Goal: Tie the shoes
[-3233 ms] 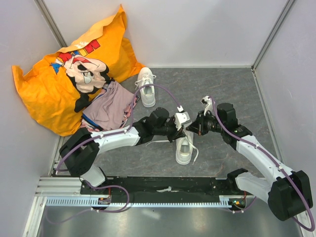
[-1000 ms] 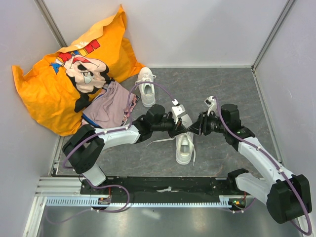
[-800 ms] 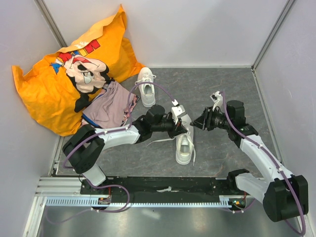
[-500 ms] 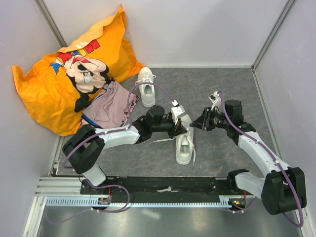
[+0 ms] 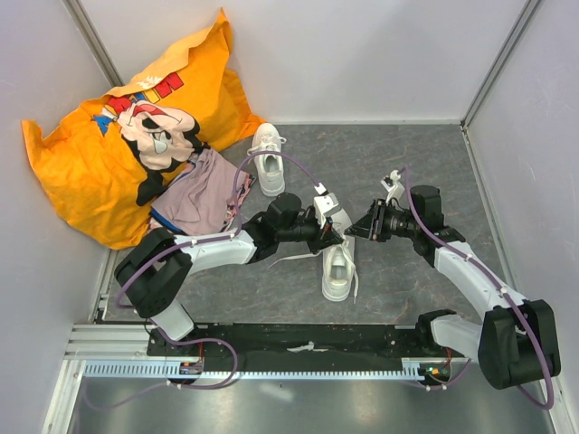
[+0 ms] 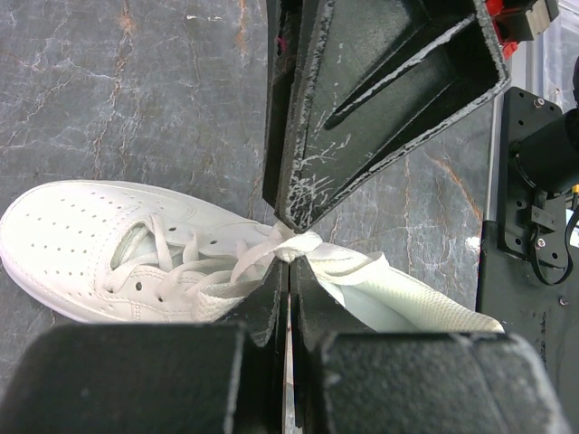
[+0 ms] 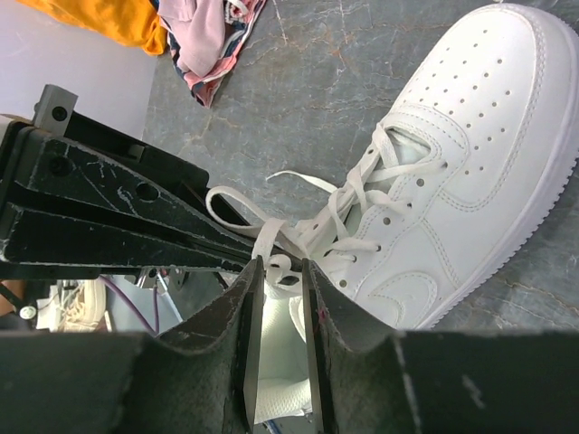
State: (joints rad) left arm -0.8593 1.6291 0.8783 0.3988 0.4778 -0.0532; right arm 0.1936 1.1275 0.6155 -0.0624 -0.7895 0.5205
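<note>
One white shoe (image 5: 338, 271) lies in front of the arms, heel toward the near edge. The other shoe (image 5: 268, 159) lies farther back by the garment. My left gripper (image 5: 336, 237) hangs over the near shoe's tongue, and in its wrist view this gripper (image 6: 289, 263) is shut on a bunched lace (image 6: 298, 243) above the shoe (image 6: 81, 244). My right gripper (image 5: 354, 231) meets it from the right. Its fingers (image 7: 250, 298) stand narrowly apart, pressed against a lace loop (image 7: 280, 269) between their tips (image 7: 280, 264), beside the shoe (image 7: 470, 163).
A big orange printed cushion (image 5: 118, 154) fills the back left corner, with a pinkish-purple garment (image 5: 204, 194) against it. Grey walls close the table on three sides. A black base rail (image 5: 289, 339) runs along the near edge.
My right gripper drew back to the right, then came back left to the lace at the shoe's tongue, its jaws now slightly open. The left gripper kept its pinch in place.
</note>
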